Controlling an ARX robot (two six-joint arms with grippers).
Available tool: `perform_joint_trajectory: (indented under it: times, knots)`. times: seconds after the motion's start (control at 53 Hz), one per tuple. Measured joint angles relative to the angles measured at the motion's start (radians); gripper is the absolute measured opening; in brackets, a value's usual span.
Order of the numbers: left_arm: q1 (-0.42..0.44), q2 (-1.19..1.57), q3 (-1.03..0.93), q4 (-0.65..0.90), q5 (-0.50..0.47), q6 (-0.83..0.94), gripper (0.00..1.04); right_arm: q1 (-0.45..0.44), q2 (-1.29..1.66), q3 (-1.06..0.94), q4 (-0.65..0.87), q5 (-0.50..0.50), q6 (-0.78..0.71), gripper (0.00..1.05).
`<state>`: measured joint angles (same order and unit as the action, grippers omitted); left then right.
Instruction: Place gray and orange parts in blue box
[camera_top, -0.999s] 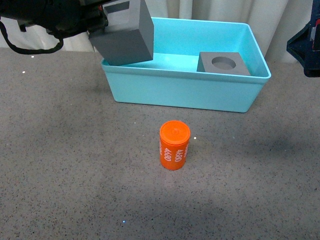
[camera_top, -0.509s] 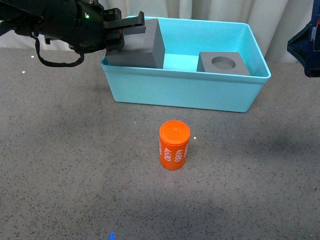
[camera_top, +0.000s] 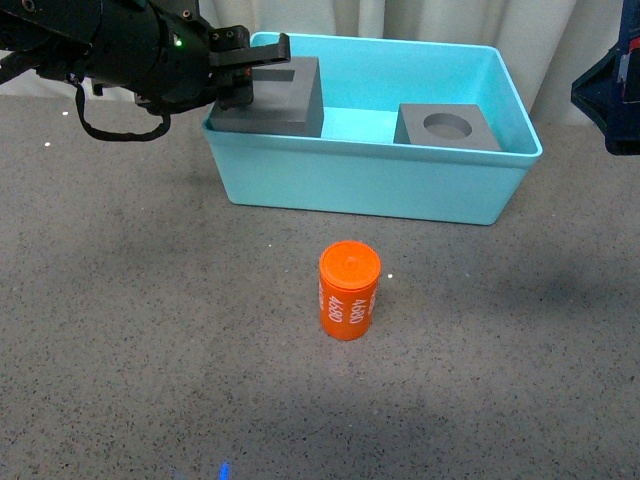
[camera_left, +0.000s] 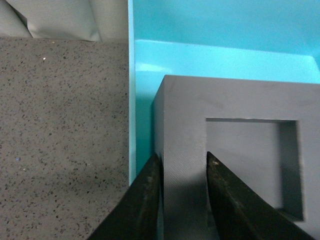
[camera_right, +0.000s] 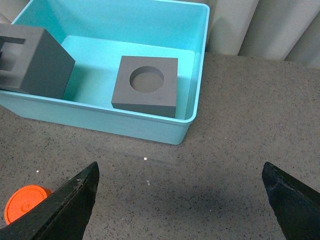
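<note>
At the left, the left gripper pinches one wall of the square-recess cube, one finger outside and the other in the recess. The cube sticks up above the rim at the left end of the blue box. The orange cylinder stands upright on the table, in front of the box. The round-recess cube lies towards the box's right end. Off to the right, the right gripper gapes wide and empty.

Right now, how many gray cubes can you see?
2. The square-recess cube is in the blue box, left end, held by the left gripper; the round-recess cube lies free toward its right end.
</note>
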<state>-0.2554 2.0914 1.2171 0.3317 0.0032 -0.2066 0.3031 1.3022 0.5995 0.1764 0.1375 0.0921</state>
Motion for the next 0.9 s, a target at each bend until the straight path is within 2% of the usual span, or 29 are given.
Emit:
perform_joint_trajectory:
  times: [0.113, 0.302, 0.377, 0.622, 0.905]
  knots:
    - [-0.001, -0.003, 0.000, 0.014, -0.001, -0.005, 0.46, 0.000, 0.000, 0.000, 0.000, 0.000, 0.000, 0.95]
    - [0.003, -0.078, -0.058, 0.093, -0.011, -0.035, 0.85, 0.000, 0.000, 0.000, 0.000, 0.000, 0.000, 0.95]
    - [0.007, -0.129, -0.095, 0.117, -0.016, -0.042, 0.98, 0.000, 0.000, 0.000, 0.000, 0.000, 0.000, 0.95]
    - [0.014, -0.304, -0.263, 0.219, -0.066, -0.051, 0.98, 0.000, 0.000, 0.000, 0.000, 0.000, 0.000, 0.95]
    - [-0.004, -0.605, -0.591, 0.279, -0.135, -0.049, 0.98, 0.000, 0.000, 0.000, 0.000, 0.000, 0.000, 0.95]
